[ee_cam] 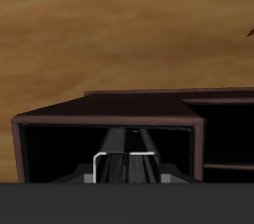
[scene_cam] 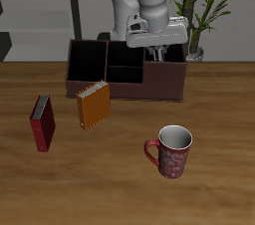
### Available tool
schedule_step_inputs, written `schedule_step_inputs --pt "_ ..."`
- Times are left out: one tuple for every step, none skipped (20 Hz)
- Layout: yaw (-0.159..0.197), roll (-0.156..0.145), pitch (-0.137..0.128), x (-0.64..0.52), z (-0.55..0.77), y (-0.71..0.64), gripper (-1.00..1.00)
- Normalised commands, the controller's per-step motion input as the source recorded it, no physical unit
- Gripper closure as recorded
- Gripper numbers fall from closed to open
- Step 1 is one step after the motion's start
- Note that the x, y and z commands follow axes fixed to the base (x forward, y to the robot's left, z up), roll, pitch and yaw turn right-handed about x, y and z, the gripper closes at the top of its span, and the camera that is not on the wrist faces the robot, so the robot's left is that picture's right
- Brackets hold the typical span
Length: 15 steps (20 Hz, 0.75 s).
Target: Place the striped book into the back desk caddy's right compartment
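Wooden tabletop (scene_cam: 214, 119) fills my exterior feed, with shelving and a potted plant (scene_cam: 204, 10) behind it. At the table's back stands the back desk caddy (scene_cam: 127, 90), long, low and dark brown. My gripper (scene_cam: 157, 54) hangs over the end with the reddish-maroon walls, the right compartment (scene_cam: 167, 82), and its fingers reach down to about the rim.

On the wrist feed I look straight down into that compartment (ee_cam: 109, 119). The striped book (ee_cam: 129, 164) shows there edge-on, its narrow dark and white bands running between the bin's dark walls. It sits inside the outline of the bin, but I cannot tell whether it touches the floor. The fingers themselves are lost in shadow, so I cannot say whether they clamp the book or stand apart from it.

Nearer the table's front edge, an orange book (scene_cam: 94, 107) stands just before the caddy, a red book (scene_cam: 42, 122) stands beside it, and a red patterned mug (scene_cam: 171, 151) sits well apart from both.
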Motion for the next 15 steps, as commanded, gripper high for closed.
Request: schedule_step_inputs --pt "-0.003 0.001 0.016 0.07 -0.02 0.02 -1.00" --pt "0.000 0.000 0.000 0.04 0.01 0.03 -1.00" --pt "-0.035 0.081 0.117 -0.03 -0.17 -0.08 -1.00" --pt "-0.003 -0.030 0.010 0.02 -0.05 -0.10 -1.00" --pt "-0.034 -0.031 0.021 0.07 -0.06 -0.11 -1.00" --pt "0.024 0.012 0.003 0.09 -0.03 -0.01 -1.00" --pt "-0.005 -0.016 0.037 0.09 -0.05 -0.12 -1.00" --pt "-0.012 -0.016 0.030 0.07 -0.01 -0.08 -1.00" --pt "0.000 0.000 0.000 0.13 0.00 0.09 -1.00" --pt "-0.014 0.085 0.012 -0.07 0.16 -0.26 -1.00" --pt "0.000 0.000 0.000 0.11 -0.01 0.10 -1.00" --pt "-0.033 0.031 0.061 0.06 0.05 -0.11 -1.00" --pt "0.051 -0.053 -0.026 0.08 0.19 -0.17 -1.00" --pt "0.088 -0.068 -0.072 0.09 0.28 -0.39 -1.00" --pt "0.023 -0.022 -0.032 0.14 0.18 -0.23 -1.00"
